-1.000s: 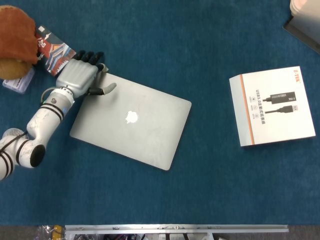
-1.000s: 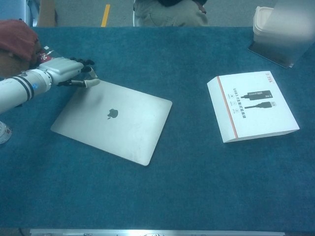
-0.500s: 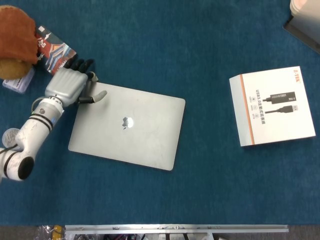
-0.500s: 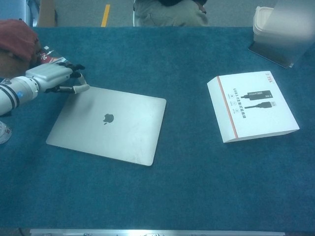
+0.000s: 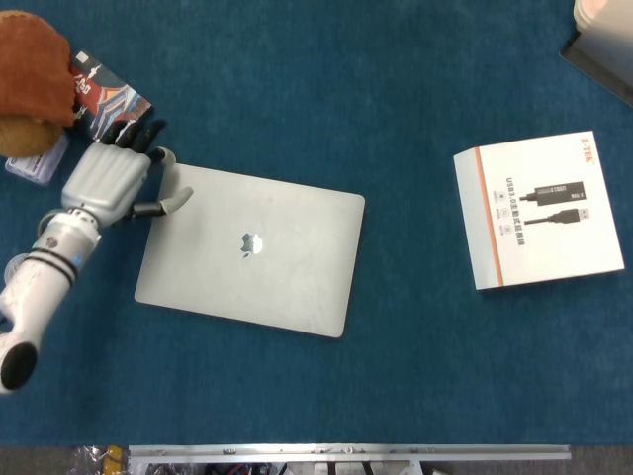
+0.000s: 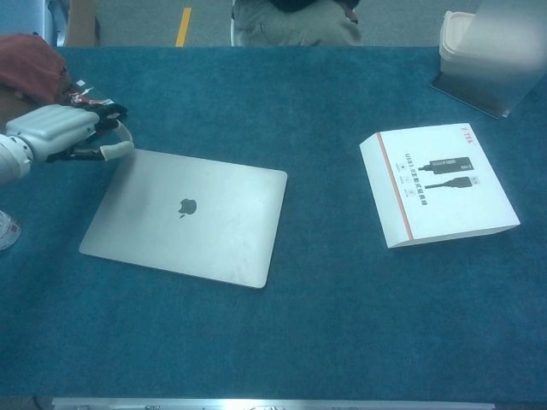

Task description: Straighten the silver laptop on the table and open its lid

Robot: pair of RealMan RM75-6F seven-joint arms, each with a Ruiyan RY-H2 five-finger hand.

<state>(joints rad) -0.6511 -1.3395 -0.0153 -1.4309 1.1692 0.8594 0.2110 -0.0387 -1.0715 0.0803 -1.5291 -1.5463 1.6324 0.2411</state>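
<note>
We see the silver laptop (image 5: 252,249) lying closed on the blue table (image 5: 396,376), its lid logo up, a little left of centre and turned only slightly off square with the table's near edge. Our left hand (image 5: 107,180) sits at the laptop's ten o'clock corner, empty, its dark fingers (image 5: 136,134) loosely spread toward the table's far side and the thumb reaching out over that corner; from neither camera can we tell whether the thumb touches the lid or hangs just above it. We judge the hand is placed there because a push or pull at a far corner is how a flat machine like this gets swung about on cloth. The lid is not yet raised, so the opening step is still ahead, and the small remaining skew suggests the straightening is close to finished.

At the laptop's three o'clock, well apart, lies a white USB-cable box (image 5: 539,209). At its ten o'clock, beyond our hand, sit a printed red-and-blue packet (image 5: 104,99) and a rust-coloured plush object (image 5: 33,59). Our right hand appears in neither view.
</note>
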